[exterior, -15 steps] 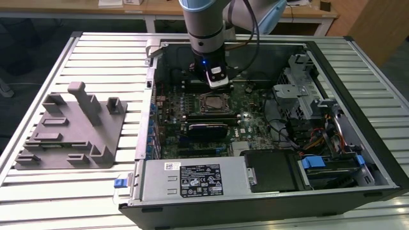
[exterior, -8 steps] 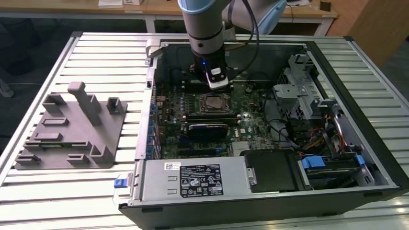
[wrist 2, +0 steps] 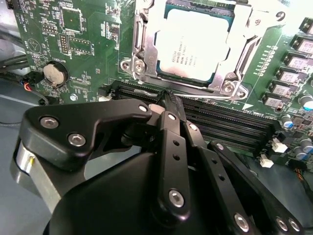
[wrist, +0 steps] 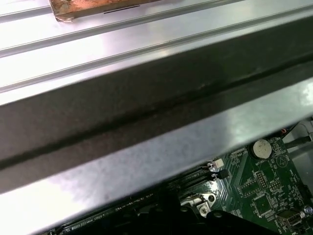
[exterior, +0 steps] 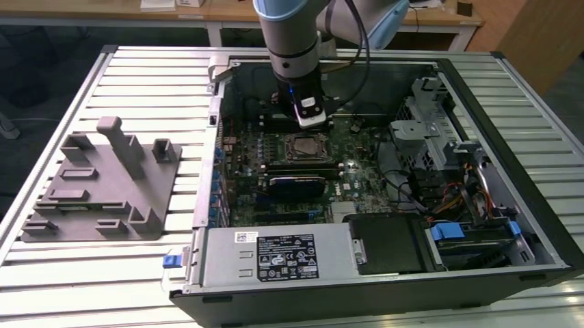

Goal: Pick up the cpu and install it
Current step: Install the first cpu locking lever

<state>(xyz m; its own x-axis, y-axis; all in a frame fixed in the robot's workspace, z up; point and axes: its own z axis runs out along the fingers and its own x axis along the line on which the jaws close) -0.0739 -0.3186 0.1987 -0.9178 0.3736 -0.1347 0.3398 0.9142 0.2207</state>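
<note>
Chip first: the cpu (wrist 2: 193, 46) lies flat in its socket frame (wrist 2: 146, 46) on the green motherboard (wrist 2: 73, 44), silver top up, and in the exterior view it shows as a small square (exterior: 302, 145) in the middle of the open computer case (exterior: 511, 89). It looks already put in place, with the metal frame around it. The gripper (wrist 2: 167, 96) hangs just beside the socket, over the long black memory slots (wrist 2: 230, 125), and its two black fingers (wrist 2: 172, 122) are pressed close together at the tips with nothing between them. To do this part well, I think the arm should go straight up and down here, because the chip must stay flat and not be bumped or slid. Close by are a round coin battery (wrist 2: 55, 73) on the board and a row of small grey parts (wrist 2: 296, 63) past the socket. The case wall (wrist: 146, 112) stands near the arm and could get in the way. Well apart, on the slatted table (exterior: 137, 75), rests a grey fixture (exterior: 100, 184).
</note>
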